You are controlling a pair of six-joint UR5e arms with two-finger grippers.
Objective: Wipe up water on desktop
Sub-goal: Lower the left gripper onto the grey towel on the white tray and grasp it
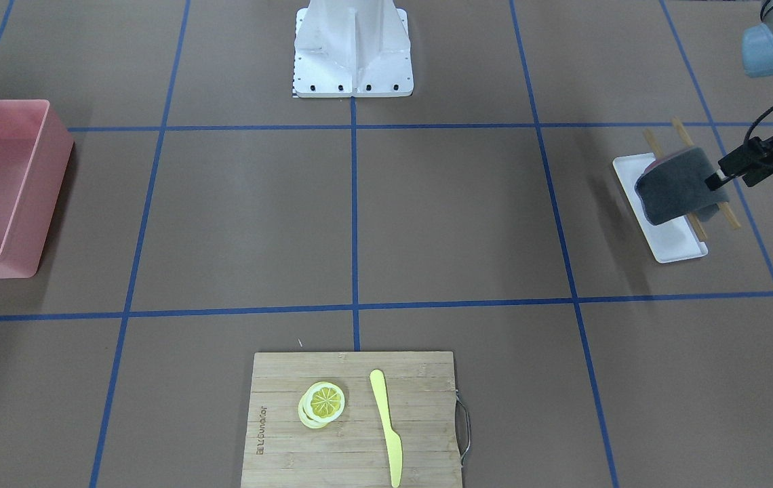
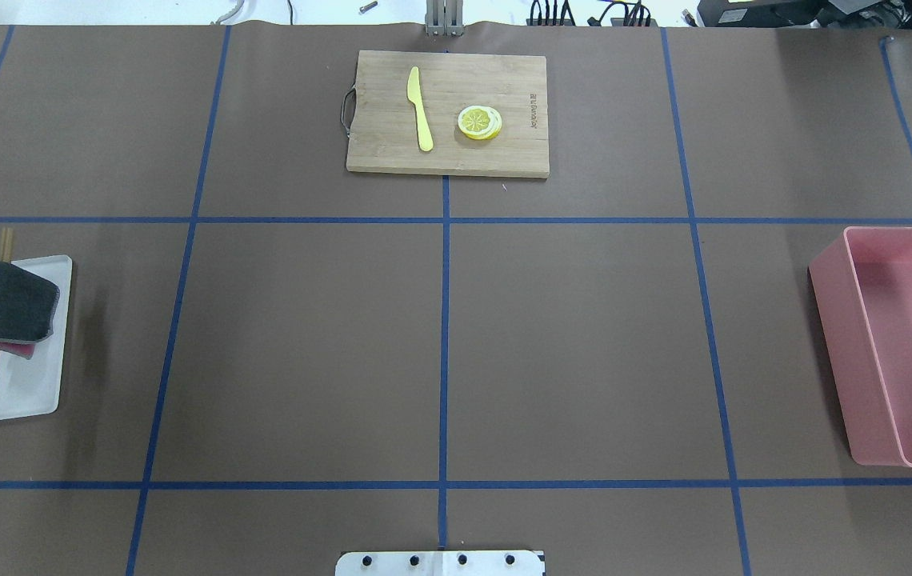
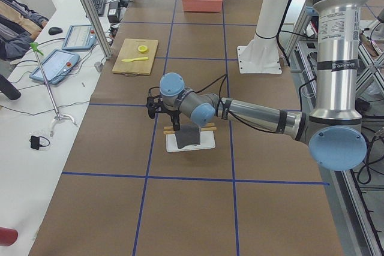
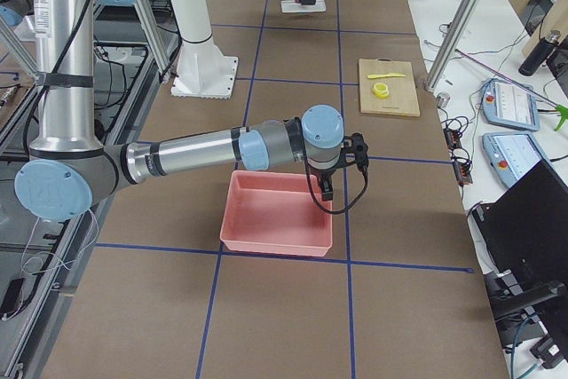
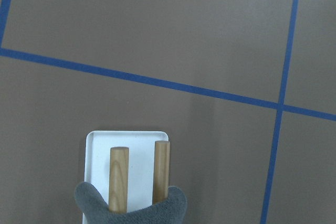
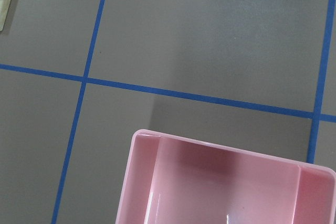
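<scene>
The desktop (image 2: 568, 336) is a brown tabletop with blue tape lines; I see no clear water patch on it. My left gripper (image 1: 717, 180) is open near a folded grey cloth (image 1: 675, 186) with a pink underside that lies over a white tray (image 1: 675, 247) with two wooden sticks (image 5: 118, 177). The cloth's edge shows at the bottom of the left wrist view (image 5: 131, 208). My right gripper (image 4: 327, 185) shows only in the exterior right view, above the rim of a pink bin (image 4: 275, 215); I cannot tell whether it is open or shut.
A bamboo cutting board (image 2: 448, 112) with a yellow knife (image 2: 420, 108) and lemon slices (image 2: 480, 122) lies at the far middle. The pink bin (image 2: 904, 352) stands at the right edge. The robot's white base (image 1: 352, 51) is at the near middle.
</scene>
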